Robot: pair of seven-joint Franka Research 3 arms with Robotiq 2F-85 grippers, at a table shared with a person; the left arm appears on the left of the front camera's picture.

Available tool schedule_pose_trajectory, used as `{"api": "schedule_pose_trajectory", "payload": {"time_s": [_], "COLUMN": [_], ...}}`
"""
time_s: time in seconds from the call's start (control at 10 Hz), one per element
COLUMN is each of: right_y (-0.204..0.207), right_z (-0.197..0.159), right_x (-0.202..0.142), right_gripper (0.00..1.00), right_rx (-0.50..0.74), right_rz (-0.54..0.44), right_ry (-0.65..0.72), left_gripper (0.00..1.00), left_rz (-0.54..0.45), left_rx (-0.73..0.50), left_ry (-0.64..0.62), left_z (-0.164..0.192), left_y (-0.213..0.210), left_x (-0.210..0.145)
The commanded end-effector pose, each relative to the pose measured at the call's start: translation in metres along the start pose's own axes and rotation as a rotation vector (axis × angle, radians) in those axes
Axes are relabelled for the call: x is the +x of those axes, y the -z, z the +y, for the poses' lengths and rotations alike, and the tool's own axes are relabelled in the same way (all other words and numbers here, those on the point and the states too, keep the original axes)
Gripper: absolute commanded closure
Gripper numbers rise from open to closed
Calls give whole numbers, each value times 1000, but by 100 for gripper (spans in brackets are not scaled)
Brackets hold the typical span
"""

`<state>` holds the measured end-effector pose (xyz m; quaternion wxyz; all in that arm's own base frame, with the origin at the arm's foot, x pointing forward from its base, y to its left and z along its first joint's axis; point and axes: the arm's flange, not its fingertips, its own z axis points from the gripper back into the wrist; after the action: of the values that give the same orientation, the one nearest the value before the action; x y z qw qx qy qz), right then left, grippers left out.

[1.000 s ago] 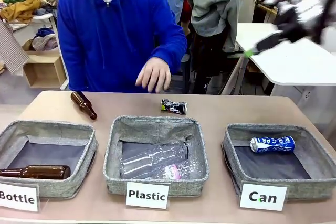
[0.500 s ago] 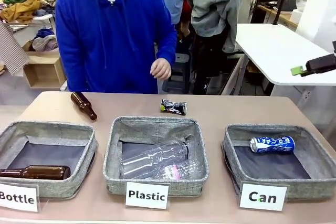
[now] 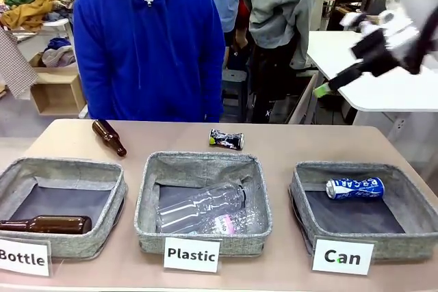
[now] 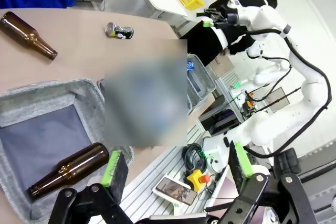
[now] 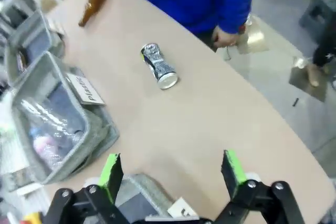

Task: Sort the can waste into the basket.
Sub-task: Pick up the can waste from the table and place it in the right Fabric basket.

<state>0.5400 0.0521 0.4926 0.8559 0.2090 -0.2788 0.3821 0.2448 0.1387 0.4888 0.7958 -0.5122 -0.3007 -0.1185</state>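
Observation:
The black dented can (image 3: 226, 139) lies on its side on the table behind the middle bin. The blue and white can (image 3: 354, 187) lies inside the grey "Can" basket (image 3: 356, 167) at the front right. My right gripper (image 3: 323, 89) hangs high above the table's far right, blurred. In the right wrist view it (image 5: 171, 171) stands open and empty, with the black can (image 5: 159, 65) well ahead of it on the table. My left gripper (image 4: 177, 166) is open and empty off to the side of the "Bottle" bin, and the black can (image 4: 119, 30) lies far off.
A "Plastic" bin (image 3: 203, 169) with clear bottles stands in the middle. The "Bottle" bin (image 3: 61, 165) at left holds one brown bottle (image 3: 48, 224); another brown bottle (image 3: 109, 137) lies on the table behind it. A person in a blue hoodie (image 3: 147, 39) stands at the far edge.
The person's hand has drawn back from above the table to their side. My right arm swung out toward the right edge and has come back in at the upper right. Neither can has moved.

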Motion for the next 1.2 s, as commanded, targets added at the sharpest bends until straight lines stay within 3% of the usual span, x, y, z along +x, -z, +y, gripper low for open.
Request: {"api": "schedule_pose_trajectory", "payload": {"time_s": [0.0,0.3,0.5,0.7,0.8,1.1], "right_y": [52,138,187,210,209,209], "right_z": [-6,6,3,-5,-4,3], "right_x": [44,81,87,90,86,78], "right_gripper": [0,0,0,0,0,0], "right_rx": [-34,-72,-89,-70,-41,-51], "right_rz": [169,300,315,288,322,304], "right_ry": [-118,-246,-279,-280,-253,-303], "left_gripper": [0,0,0,0,0,0], "left_rz": [-14,-14,-14,-14,-14,-14], "left_rx": [-5,-5,-5,-5,-5,-5], "left_ry": [-7,-7,-7,-7,-7,-7], "left_z": [-3,-3,-3,-3,-3,-3], "left_y": [1,1,1,1,1,1], "left_x": [0,0,0,0,0,0]}}
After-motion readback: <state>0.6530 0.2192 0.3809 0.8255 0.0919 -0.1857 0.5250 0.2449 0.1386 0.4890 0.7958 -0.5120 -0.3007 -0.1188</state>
